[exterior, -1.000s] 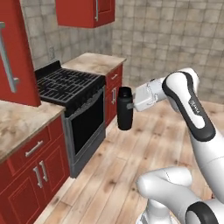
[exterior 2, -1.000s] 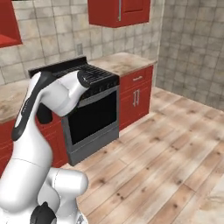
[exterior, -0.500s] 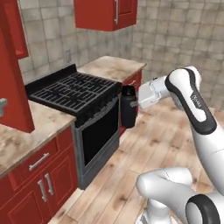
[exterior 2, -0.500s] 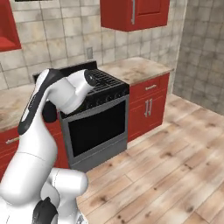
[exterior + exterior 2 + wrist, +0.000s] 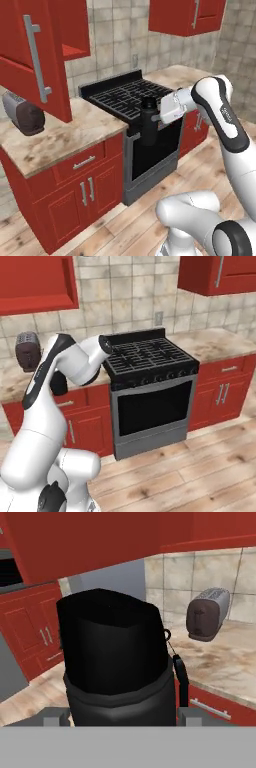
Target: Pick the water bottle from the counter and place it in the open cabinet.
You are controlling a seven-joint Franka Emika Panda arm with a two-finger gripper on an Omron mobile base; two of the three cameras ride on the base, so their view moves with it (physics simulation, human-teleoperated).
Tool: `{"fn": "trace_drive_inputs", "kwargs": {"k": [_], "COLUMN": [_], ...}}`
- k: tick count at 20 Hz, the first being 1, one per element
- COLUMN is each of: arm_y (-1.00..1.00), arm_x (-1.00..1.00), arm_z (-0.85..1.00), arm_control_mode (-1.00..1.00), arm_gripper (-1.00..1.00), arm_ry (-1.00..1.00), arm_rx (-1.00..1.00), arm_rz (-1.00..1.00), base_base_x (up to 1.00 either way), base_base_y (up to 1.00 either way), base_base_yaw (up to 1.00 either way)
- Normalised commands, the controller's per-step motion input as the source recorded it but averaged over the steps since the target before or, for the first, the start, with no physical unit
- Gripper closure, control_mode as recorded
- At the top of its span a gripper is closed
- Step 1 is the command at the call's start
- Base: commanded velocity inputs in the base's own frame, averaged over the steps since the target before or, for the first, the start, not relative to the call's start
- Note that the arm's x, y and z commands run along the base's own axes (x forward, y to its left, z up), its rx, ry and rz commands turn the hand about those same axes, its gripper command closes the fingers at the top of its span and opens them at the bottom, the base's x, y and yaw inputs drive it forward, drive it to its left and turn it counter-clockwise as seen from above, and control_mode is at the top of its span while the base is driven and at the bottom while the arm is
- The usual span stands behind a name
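The water bottle [image 5: 148,124] is a matte black cylinder, held upright in the air in front of the stove. My gripper [image 5: 155,119] is shut on it from the right side. Seen from the hand, the bottle [image 5: 115,662] looms close between the fingers [image 5: 180,677]. The open cabinet [image 5: 75,47] hangs up and to the left of the bottle, its red door [image 5: 30,55] with a long silver bar handle swung toward me. The marbled counter [image 5: 65,132] lies below it, left of the bottle.
A dark grey toaster [image 5: 22,112] stands on the counter under the open door and also appears as the toaster [image 5: 207,614] and the toaster [image 5: 27,348]. The black stove [image 5: 125,95] sits just behind the bottle. Another red wall cabinet [image 5: 187,15] hangs at the upper right.
The base has driven, so the whole scene slid right and closer: the open cabinet, counter and toaster came into view. The bottle stays in my shut gripper.
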Motion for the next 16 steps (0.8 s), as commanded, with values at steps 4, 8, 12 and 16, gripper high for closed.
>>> {"fn": "trace_drive_inputs", "kwargs": {"k": [4, 8, 12, 16], "arm_y": [0.0, 0.0, 0.0, 0.0], "arm_x": [0.0, 0.0, 0.0, 0.0], "arm_z": [0.0, 0.0, 0.0, 0.0], "arm_control_mode": [1.0, 1.0, 1.0, 1.0], "arm_gripper": [1.0, 1.0, 1.0, 1.0], "arm_ry": [0.0, 0.0, 0.0, 0.0], "arm_rx": [0.0, 0.0, 0.0, 0.0], "arm_rz": [0.0, 0.0, 0.0, 0.0], "base_base_x": [0.69, 0.59, 0.51, 0.59], "base_base_y": [-0.34, -0.43, -0.3, -0.06], "base_base_yaw": [0.54, 0.41, 0.28, 0.09]}}
